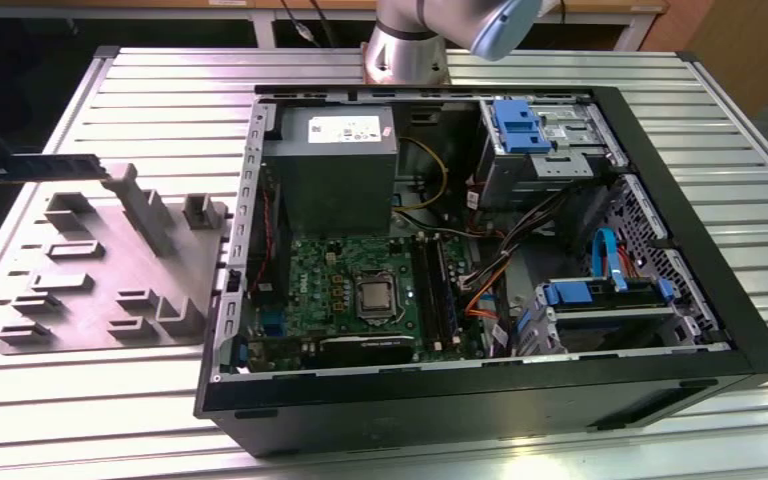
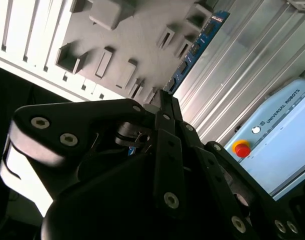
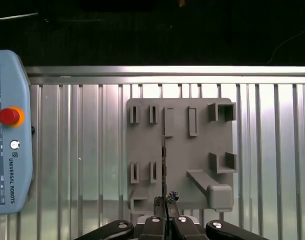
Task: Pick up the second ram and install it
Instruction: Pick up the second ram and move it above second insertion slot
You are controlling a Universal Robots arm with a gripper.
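— What's sitting out here?

— The slatted metal bench (image 1: 131, 90) is carrying an open computer case (image 1: 758, 350), which is lying on its side. Its motherboard (image 1: 331, 280) and grey power supply (image 1: 337, 165) are showing. Just beside the case, toward the exterior view's left, a grey fixture plate (image 1: 91, 270) is lying flat. A pale blue teach pendant (image 3: 10, 145) is resting on the bench near the plate.

— And the arm?

— It's hovering over that plate. The hand (image 3: 165, 207) is clenching on the second ram (image 1: 57, 166), gripping it near its middle.

— Where's the stick itself?

— It's hanging level and on edge above the plate, well apart from the case. It isn't touching the plate.
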